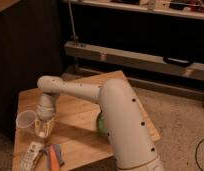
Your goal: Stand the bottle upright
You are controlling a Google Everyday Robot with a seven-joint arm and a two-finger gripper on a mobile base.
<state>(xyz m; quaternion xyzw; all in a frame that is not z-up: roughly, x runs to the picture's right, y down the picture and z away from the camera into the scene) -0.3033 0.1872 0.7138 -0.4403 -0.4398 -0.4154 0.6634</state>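
Observation:
The bottle (30,156) is slim and whitish with a faint printed label, and it lies on its side at the front left corner of the wooden table (80,117). My gripper (43,129) points down at the tabletop just behind the bottle and right beside the translucent cup (25,120). It is nearly shut, most likely on something I can't make out. A small gap separates it from the bottle. The white arm (115,115) sweeps in from the lower right and covers the table's middle.
A flat orange-and-grey item (56,155) lies right of the bottle near the front edge. A green object (100,125) peeks out behind the arm. Dark shelving and a metal rail (135,57) stand behind the table, with carpet on the right.

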